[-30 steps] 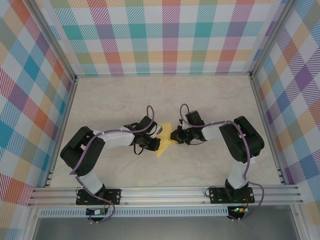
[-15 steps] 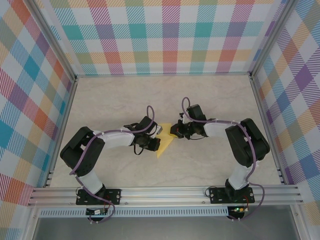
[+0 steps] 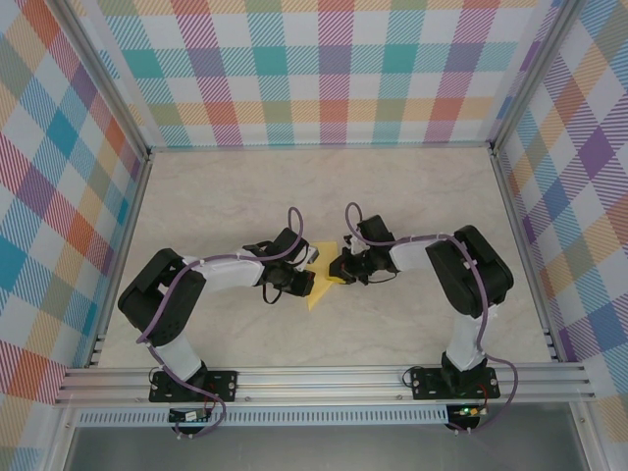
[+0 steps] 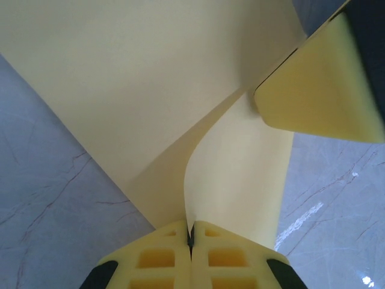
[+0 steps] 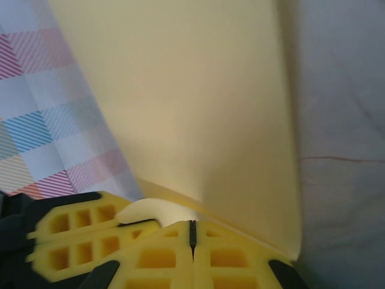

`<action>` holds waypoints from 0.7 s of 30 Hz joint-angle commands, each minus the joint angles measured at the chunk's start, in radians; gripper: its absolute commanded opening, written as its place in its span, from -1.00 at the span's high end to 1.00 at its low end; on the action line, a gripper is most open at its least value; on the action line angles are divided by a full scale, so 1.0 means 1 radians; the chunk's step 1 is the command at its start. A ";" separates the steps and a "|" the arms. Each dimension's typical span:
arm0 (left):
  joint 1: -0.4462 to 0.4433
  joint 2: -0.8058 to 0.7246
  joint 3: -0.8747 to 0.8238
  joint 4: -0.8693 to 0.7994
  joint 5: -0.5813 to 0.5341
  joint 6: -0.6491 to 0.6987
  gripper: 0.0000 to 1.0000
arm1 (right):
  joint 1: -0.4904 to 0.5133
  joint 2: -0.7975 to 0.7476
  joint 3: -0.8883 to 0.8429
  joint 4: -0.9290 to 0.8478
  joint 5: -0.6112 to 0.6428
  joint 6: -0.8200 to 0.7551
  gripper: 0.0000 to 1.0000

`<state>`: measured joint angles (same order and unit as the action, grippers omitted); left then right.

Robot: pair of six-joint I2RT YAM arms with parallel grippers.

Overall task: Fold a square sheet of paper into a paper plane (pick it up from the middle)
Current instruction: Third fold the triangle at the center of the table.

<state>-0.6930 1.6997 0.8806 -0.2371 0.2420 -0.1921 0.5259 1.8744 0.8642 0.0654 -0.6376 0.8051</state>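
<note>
From above, the yellow paper (image 3: 322, 285) sits mid-bench (image 3: 412, 196) between the arms, narrowed to a point. The left wrist camera adds the grip: the left fingers (image 4: 162, 259) are pinched shut on a curling flap of the thin, limp sheet, which is probably best held near its creases. The right wrist camera has the right fingers (image 5: 162, 259) clamped on another edge.

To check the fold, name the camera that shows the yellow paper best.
Left wrist: the paper is close up, showing its diagonal fold and curling flap, pinched by the left gripper. The top view gives a small pointed outline; the right wrist, a plain surface.
</note>
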 commanded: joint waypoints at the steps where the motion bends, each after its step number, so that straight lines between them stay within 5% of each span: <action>1: 0.000 0.008 -0.017 -0.122 -0.052 -0.023 0.86 | 0.006 0.021 0.014 -0.075 0.041 -0.041 1.00; 12: 0.000 -0.276 0.015 -0.248 -0.245 -0.353 0.12 | 0.006 0.032 0.002 -0.085 0.090 0.005 1.00; 17: -0.018 -0.357 -0.070 0.061 0.023 -0.520 0.49 | 0.007 0.034 0.002 -0.075 0.081 0.028 1.00; 21: -0.054 -0.272 -0.070 0.140 0.107 -0.575 0.74 | 0.007 0.032 0.007 -0.092 0.082 0.023 0.99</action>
<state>-0.7204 1.3746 0.8326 -0.1986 0.2379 -0.6720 0.5304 1.8767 0.8745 0.0505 -0.6209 0.8196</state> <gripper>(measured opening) 0.144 0.045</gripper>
